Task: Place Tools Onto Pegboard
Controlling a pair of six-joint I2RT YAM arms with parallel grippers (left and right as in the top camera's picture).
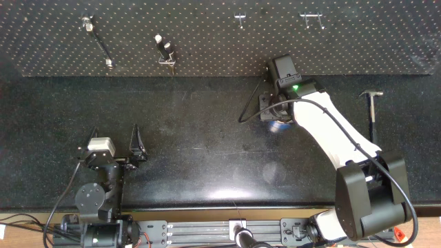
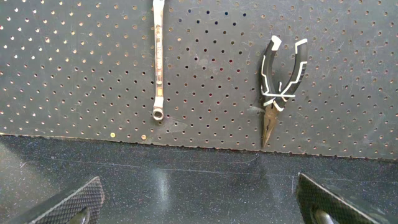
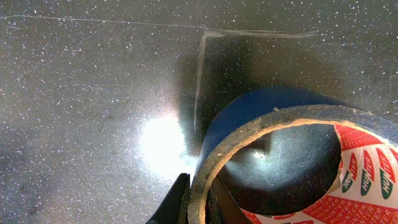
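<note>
right arm (image 1: 331, 138) reaches up the worktop (image 1: 193, 131) to just short of the pegboard (image 1: 207, 34) bottom edge, right of centre. right jaws are pinching the wall of a blue tape (image 1: 280, 125) roll: in the right wrist view one finger sits outside the roll and the other inside the cardboard core, with the tape (image 3: 280, 155) on edge and tilted, its open centre facing the camera. can't tell if the roll touches the worktop (image 3: 93, 93) or hangs just above it; a bright glare spot lies on the surface beside it. left arm (image 1: 103, 172) sits folded back near its base at the left, well apart from the pegboard. left jaws are spread wide with nothing between them, one finger (image 2: 68, 202) at each side in the left wrist view, pointing at the board. on the pegboard, a wrench (image 1: 98, 43) hangs at the left, slanted in the top view, ring end down in the left wrist view (image 2: 159, 59). pliers (image 1: 165, 49) hang to its right, black handles with white trim up, nose down, close to the board's lower edge (image 2: 280, 87). two metal hooks (image 1: 240, 19) stand further right on the board, the second near (image 1: 311, 19). a hammer (image 1: 373, 107) lies flat on the worktop at the far right, head toward the pegboard, handle running back toward the arm bases, apart from the tape and both arms.
</note>
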